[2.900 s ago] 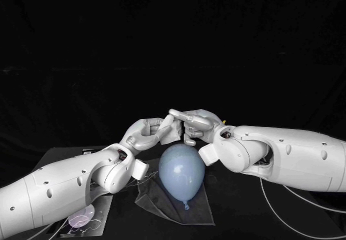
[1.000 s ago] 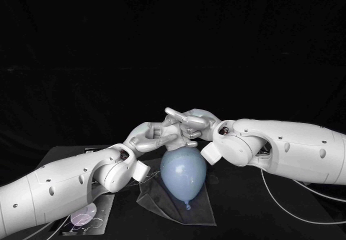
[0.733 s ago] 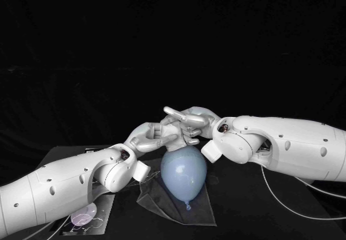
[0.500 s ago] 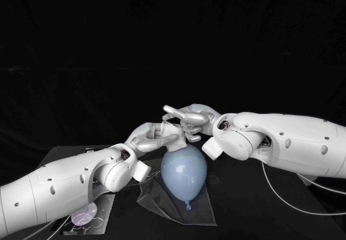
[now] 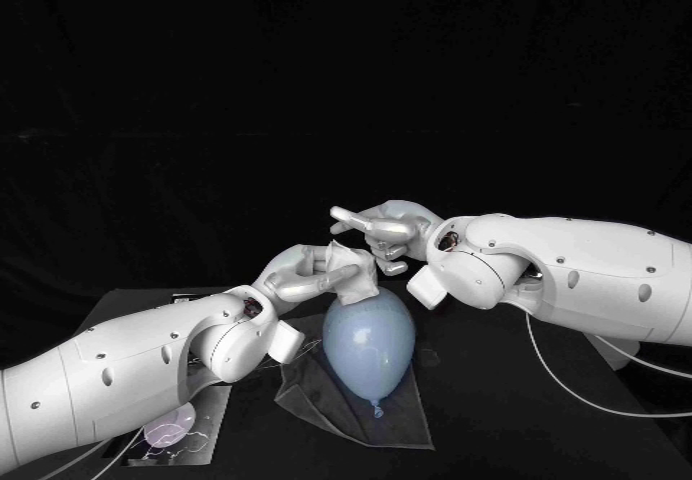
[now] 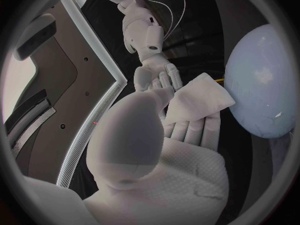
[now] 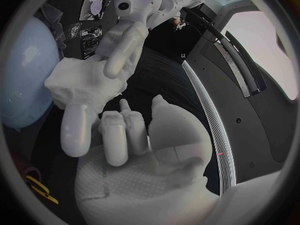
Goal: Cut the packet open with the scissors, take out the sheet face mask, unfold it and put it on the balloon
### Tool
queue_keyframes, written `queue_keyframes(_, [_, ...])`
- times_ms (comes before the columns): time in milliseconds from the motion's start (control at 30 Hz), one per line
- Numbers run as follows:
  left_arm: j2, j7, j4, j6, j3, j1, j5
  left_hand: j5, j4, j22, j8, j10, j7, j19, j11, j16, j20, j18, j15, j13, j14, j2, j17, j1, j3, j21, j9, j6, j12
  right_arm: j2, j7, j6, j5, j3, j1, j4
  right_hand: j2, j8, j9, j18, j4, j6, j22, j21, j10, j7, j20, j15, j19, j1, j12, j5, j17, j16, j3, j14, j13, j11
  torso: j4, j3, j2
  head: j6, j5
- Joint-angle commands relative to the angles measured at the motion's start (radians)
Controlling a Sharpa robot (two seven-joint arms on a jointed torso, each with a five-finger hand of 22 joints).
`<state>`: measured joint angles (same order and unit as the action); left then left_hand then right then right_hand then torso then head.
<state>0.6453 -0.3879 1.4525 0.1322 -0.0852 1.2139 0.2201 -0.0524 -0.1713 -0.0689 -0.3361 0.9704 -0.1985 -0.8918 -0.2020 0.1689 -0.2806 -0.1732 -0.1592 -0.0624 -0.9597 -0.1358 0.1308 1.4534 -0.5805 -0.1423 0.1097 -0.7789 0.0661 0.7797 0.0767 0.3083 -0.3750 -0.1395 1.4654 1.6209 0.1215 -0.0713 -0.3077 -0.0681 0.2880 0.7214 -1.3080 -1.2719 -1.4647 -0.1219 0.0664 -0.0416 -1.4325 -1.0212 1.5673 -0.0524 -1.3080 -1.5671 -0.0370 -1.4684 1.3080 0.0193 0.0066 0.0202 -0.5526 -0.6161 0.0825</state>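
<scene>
Left hand [image 5: 310, 272] pinching mask [image 5: 351, 277] over balloon [image 5: 368, 345], right hand [image 5: 378, 228] released, fingertip [image 7: 76, 125] on mask in wrist view

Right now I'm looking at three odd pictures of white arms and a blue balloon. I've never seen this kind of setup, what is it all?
It is a robot with two white arms, each ending in a silver hand. The square picture comes from a camera on its head, looking down at a black table. The two round ones come from cameras at its wrists, behind each hand. On the table is a blue balloon on a dark grey cloth, with a packet near the left arm. The left hand holds a folded white face mask by the balloon's far end. The right hand is close to it; I cannot tell whether it grips the mask.
</scene>
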Motion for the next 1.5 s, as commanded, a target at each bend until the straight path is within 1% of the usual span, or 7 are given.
queue_keyframes(33, [0.0, -0.003, 0.002, -0.049, 0.002, 0.002, -0.053, 0.003, -0.038, 0.003, 0.012, 0.0, -0.053, -0.003, 0.0, -0.011, -0.005, -0.009, -0.004, 0.0, -0.003, 0.003, -0.003, -0.043, 0.012, 0.006, -0.001, -0.004, -0.005, 0.008, -0.091, 0.069, -0.091, 0.0, 0.001, 0.002, 0.017, -0.027, -0.026, 0.009, -0.01, 0.091, -0.182, -0.007, -0.106, -0.011, 0.013, 0.019, -0.002, -0.061, 0.004, 0.004, -0.263, -0.004, -0.001, -0.102, 0.263, 0.027, 0.0002, -0.0004, 0.0, 0.0, 0.0])
queue_keyframes(300, [0.004, 0.001, -0.006, -0.073, 0.002, 0.002, -0.121, 0.004, -0.114, 0.003, 0.029, -0.017, -0.061, 0.003, -0.007, -0.025, -0.007, -0.009, -0.009, -0.001, 0.005, -0.005, -0.006, -0.123, 0.074, 0.018, -0.003, 0.001, -0.004, 0.051, -0.275, 0.205, -0.162, 0.0, 0.002, 0.009, -0.005, -0.064, -0.027, 0.005, -0.113, 0.189, -0.177, 0.01, -0.103, -0.038, 0.041, 0.047, 0.011, -0.271, -0.006, 0.002, -0.263, -0.004, 0.022, -0.102, 0.257, 0.055, -0.0004, -0.0006, 0.0, 0.0, -0.003])
queue_keyframes(433, [0.006, 0.006, -0.011, -0.087, 0.002, 0.003, -0.161, 0.003, -0.122, 0.003, 0.04, -0.021, -0.063, 0.005, -0.009, -0.033, -0.008, -0.008, -0.011, -0.001, 0.005, 0.066, -0.007, -0.19, 0.092, 0.025, -0.004, -0.001, -0.004, 0.078, -0.316, 0.235, -0.205, -0.001, 0.002, 0.018, -0.021, -0.071, -0.022, 0.003, -0.146, 0.215, -0.175, 0.015, -0.098, -0.033, 0.044, 0.045, 0.016, -0.32, -0.017, 0.002, -0.263, -0.004, 0.023, -0.102, 0.25, 0.052, -0.001, -0.0016, 0.0, -0.007, -0.006])
queue_keyframes(733, [0.012, 0.023, -0.017, -0.133, 0.002, 0.004, -0.226, 0.003, -0.123, 0.003, 0.069, -0.045, -0.071, 0.013, -0.016, -0.051, -0.009, -0.006, -0.018, 0.0, 0.016, 0.152, -0.01, -0.268, 0.103, 0.037, -0.01, 0.018, -0.005, 0.131, -0.333, 0.258, -0.276, -0.01, 0.0, 0.046, -0.024, -0.072, -0.013, 0.002, -0.169, 0.232, -0.175, 0.015, -0.097, -0.029, 0.043, 0.043, 0.017, -0.352, -0.02, -0.001, -0.263, -0.004, 0.029, -0.102, 0.248, 0.048, -0.0011, -0.002, -0.001, -0.015, -0.008])
queue_keyframes(867, [0.015, 0.026, -0.018, -0.147, 0.002, 0.005, -0.238, 0.002, -0.106, 0.002, 0.08, -0.049, -0.067, 0.012, -0.013, -0.056, -0.009, -0.007, -0.016, -0.001, 0.015, 0.229, -0.011, -0.217, 0.004, 0.038, -0.012, 0.021, -0.004, 0.149, -0.332, 0.262, -0.286, -0.013, -0.003, 0.061, -0.022, -0.072, -0.011, 0.002, -0.172, 0.235, -0.175, 0.015, -0.097, -0.029, 0.042, 0.042, 0.017, -0.356, -0.019, -0.004, -0.263, -0.004, 0.032, -0.102, 0.249, 0.047, -0.0008, -0.0015, 0.0, -0.022, -0.01])
queue_keyframes(1167, [0.02, 0.023, -0.018, -0.158, 0.003, 0.005, -0.262, 0.003, -0.112, 0.002, 0.119, -0.069, -0.083, 0.017, -0.024, -0.075, -0.01, -0.005, -0.025, -0.001, 0.019, 0.212, -0.014, -0.297, -0.193, 0.046, -0.018, 0.05, -0.004, 0.168, -0.323, 0.266, -0.3, -0.019, -0.012, 0.081, -0.021, -0.071, -0.01, 0.002, -0.173, 0.236, -0.175, 0.016, -0.096, -0.029, 0.042, 0.042, 0.018, -0.358, -0.022, -0.006, -0.263, -0.004, 0.033, -0.102, 0.247, 0.047, 0.0004, -0.0008, 0.0, -0.03, -0.018])
queue_keyframes(1500, [0.026, 0.019, -0.012, -0.163, 0.003, 0.005, -0.28, 0.003, -0.083, 0.002, 0.163, -0.091, -0.089, 0.031, -0.033, -0.098, -0.009, 0.0, -0.033, -0.001, 0.026, 0.153, -0.017, -0.769, -0.555, 0.056, -0.019, 0.069, -0.004, 0.17, -0.297, 0.265, -0.328, -0.021, -0.017, 0.09, -0.023, -0.07, -0.009, 0.001, -0.174, 0.236, -0.174, 0.02, -0.095, -0.029, 0.042, 0.042, 0.019, -0.359, -0.024, -0.008, -0.263, -0.004, 0.033, -0.102, 0.246, 0.047, 0.0008, -0.0002, 0.0, -0.031, -0.024])
